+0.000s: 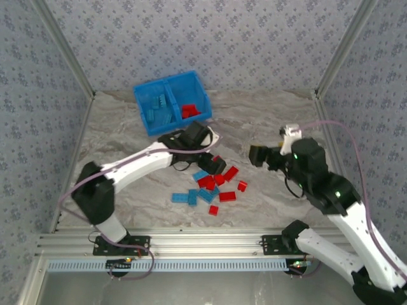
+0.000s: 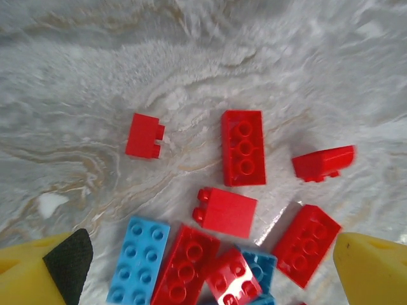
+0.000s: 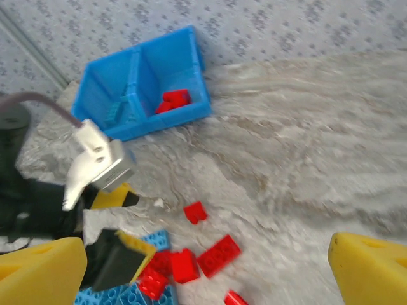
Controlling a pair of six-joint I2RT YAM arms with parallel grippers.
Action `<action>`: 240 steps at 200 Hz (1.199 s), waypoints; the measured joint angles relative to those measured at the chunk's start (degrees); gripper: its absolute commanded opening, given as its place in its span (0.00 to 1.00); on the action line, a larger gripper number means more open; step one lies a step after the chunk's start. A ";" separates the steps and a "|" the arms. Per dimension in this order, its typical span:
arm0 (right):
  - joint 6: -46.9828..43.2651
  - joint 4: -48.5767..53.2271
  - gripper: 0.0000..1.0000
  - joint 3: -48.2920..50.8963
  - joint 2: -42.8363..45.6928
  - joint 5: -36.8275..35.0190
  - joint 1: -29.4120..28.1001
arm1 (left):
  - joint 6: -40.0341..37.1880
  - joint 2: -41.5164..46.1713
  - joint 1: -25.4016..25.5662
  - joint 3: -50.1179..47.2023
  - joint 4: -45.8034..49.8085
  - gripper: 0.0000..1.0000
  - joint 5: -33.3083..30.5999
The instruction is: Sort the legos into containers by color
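Red and light blue legos (image 1: 213, 185) lie in a loose pile on the marble table in front of the arms. My left gripper (image 1: 215, 161) hovers open at the pile's far edge. Its yellow fingers (image 2: 372, 270) flank a red brick (image 2: 188, 264), a blue brick (image 2: 138, 259) and other bricks without touching them. My right gripper (image 1: 256, 155) stands open to the right of the pile, nothing between its fingers (image 3: 41, 273). The blue bin (image 1: 145, 95) sits at the back; blue legos (image 1: 159, 109) lie in its left container and red legos (image 3: 173, 100) in its right one.
Patterned walls and metal frame posts (image 1: 334, 60) close in the table on three sides. Bare marble (image 1: 273, 114) stretches right of the bin and behind the pile. A single red brick (image 3: 195, 212) lies apart from the pile on its far side.
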State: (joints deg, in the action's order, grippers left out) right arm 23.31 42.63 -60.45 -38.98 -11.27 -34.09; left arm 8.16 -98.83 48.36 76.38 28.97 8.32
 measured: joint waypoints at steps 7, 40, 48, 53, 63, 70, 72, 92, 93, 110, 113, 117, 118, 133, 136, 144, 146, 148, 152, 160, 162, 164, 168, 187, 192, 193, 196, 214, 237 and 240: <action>0.72 1.16 1.00 1.03 2.21 -0.57 0.09 | -0.04 -2.86 0.20 1.38 -0.24 0.99 -0.31; 4.46 5.31 1.00 3.78 8.04 -2.01 0.20 | -0.92 -12.55 0.52 6.54 -0.98 0.99 -3.13; 5.11 6.14 1.00 4.13 8.44 -2.08 0.22 | -1.33 -14.21 0.50 7.63 -0.96 0.99 -4.17; 5.46 6.62 1.00 4.31 8.55 -2.10 0.20 | -1.66 -15.17 0.50 8.31 -0.98 0.99 -5.01; 5.90 7.45 1.00 4.37 8.59 -2.10 0.20 | -2.23 -16.83 0.50 9.51 -1.07 0.96 -6.43; 6.10 7.91 1.00 4.37 8.59 -2.16 0.20 | -2.89 -17.90 0.50 10.27 -1.27 0.94 -7.52; 6.10 8.04 1.00 4.37 8.59 -2.21 0.20 | -3.02 -18.27 0.50 10.43 -1.38 0.93 -7.85; 6.14 8.74 1.00 4.37 8.59 -2.62 0.22 | -4.48 -20.90 0.50 12.37 -1.42 0.83 -9.92; 6.14 8.76 1.00 4.37 8.59 -2.64 0.20 | -4.39 -21.00 0.50 12.44 -1.44 0.82 -9.97; 6.12 8.85 1.00 4.37 8.59 -2.91 0.22 | -5.49 -22.43 0.50 12.94 -1.86 0.69 -10.71; 6.12 8.85 1.00 4.37 8.59 -2.91 0.22 | -4.98 -22.51 0.50 12.94 -1.86 0.65 -10.73; 6.12 8.85 1.00 4.37 8.59 -2.93 0.22 | -5.64 -22.60 0.50 12.92 -1.84 0.59 -10.73; 6.12 8.85 1.00 4.37 8.59 -2.93 0.22 | -5.55 -22.62 0.50 12.92 -1.84 0.58 -10.75; 6.12 8.85 1.00 4.39 8.59 -2.93 0.22 | -5.01 -22.71 0.50 12.92 -2.14 0.41 -10.75; 6.12 8.85 1.00 4.39 8.59 -2.93 0.20 | -5.44 -22.71 0.50 12.92 -2.23 0.38 -10.75; 6.14 8.85 1.00 4.39 8.59 -2.93 0.22 | -5.22 -22.71 0.52 12.90 -2.45 0.29 -10.73; 6.14 8.85 1.00 4.39 8.59 -2.93 0.22 | -4.55 -22.71 0.52 12.83 -2.56 0.27 -10.80; 6.14 8.85 1.00 4.39 8.59 -2.93 0.22 | -4.57 -22.71 0.52 12.79 -2.67 0.25 -10.71; 6.16 8.85 1.00 4.42 8.59 -2.93 0.22 | -4.70 -22.71 0.50 12.63 -2.84 0.22 -10.73; 6.27 8.85 1.00 4.44 8.59 -2.93 0.22 | -3.98 -22.64 0.50 12.35 -3.30 0.18 -10.67; 6.29 8.85 1.00 4.44 8.59 -2.95 0.20 | -4.37 -22.56 0.52 12.31 -3.43 0.18 -10.67; 6.29 8.85 1.00 4.44 8.59 -2.93 0.22 | -4.44 -22.56 0.52 12.28 -3.56 0.17 -10.64; 6.34 8.85 1.00 4.44 8.59 -2.95 0.22 | -3.98 -22.49 0.52 12.11 -3.91 0.17 -10.69; 6.58 8.85 1.00 4.44 8.59 -2.95 0.22 | -3.28 -21.68 0.50 10.64 -5.70 0.11 -10.54; 6.75 8.85 1.00 4.44 8.59 -2.95 0.22 | -3.13 -21.46 0.50 10.25 -5.90 0.09 -10.56; 6.75 8.85 1.00 4.44 8.59 -2.95 0.22 | -3.10 -21.40 0.50 10.19 -5.90 0.09 -10.54; 6.86 8.85 1.00 4.44 8.59 -2.95 0.22 | -3.04 -21.24 0.52 9.99 -5.99 0.09 -10.56; 7.28 8.85 1.00 4.44 8.59 -2.97 0.22 | -2.64 -19.76 0.52 8.96 -5.79 0.09 -10.75; 7.41 8.83 1.00 4.44 8.59 -2.95 0.22 | -2.73 -16.52 0.52 9.31 -4.59 0.09 -12.66; 7.39 8.83 1.00 4.44 8.59 -2.95 0.22 | -2.78 -15.98 0.52 9.62 -4.20 0.09 -13.18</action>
State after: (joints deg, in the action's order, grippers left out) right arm 30.70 51.46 -56.01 -30.39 -14.22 -33.87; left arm 5.39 -114.80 48.88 86.00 24.77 -4.86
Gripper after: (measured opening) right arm 0.998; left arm 0.207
